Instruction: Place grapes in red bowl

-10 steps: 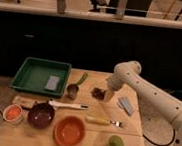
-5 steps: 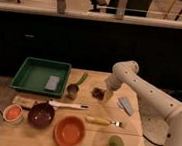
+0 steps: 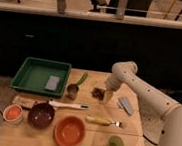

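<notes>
Three bowls sit along the near side of the wooden worktop [image 3: 30, 139]: a small white bowl [image 3: 13, 112] with an orange inside at the left, a dark purple bowl [image 3: 41, 115] just beside it, and the red bowl [image 3: 69, 131], the widest of them, to the right of that and nearest the front edge; the grapes [image 3: 99, 92], a small dark lumpy bunch, lie on the worktop toward the back, well apart from the red bowl and just right of a small metal cup [image 3: 72, 91]; a green-handled thing [image 3: 82, 78] slants away from the cup toward the back; the white arm [image 3: 143, 89] reaches in from the right and bends down, with the jaws low over the worktop just beside the grapes on their right; the jaws are spread wide and grip nothing, though whether they touch the bunch cannot be told; a grey pad [image 3: 126, 105] lies on the worktop to the right of the jaws; a green tray [image 3: 31, 74] stands at the back left with a grey block [image 3: 52, 82] lying in it; in front of the tray lie a wooden block [image 3: 24, 101] and a white long-handled utensil [image 3: 69, 105], end to end; a yellow-handled fork [image 3: 103, 121] lies to the right of the red bowl, and a green round thing [image 3: 115, 143] sits near the front right corner
</notes>
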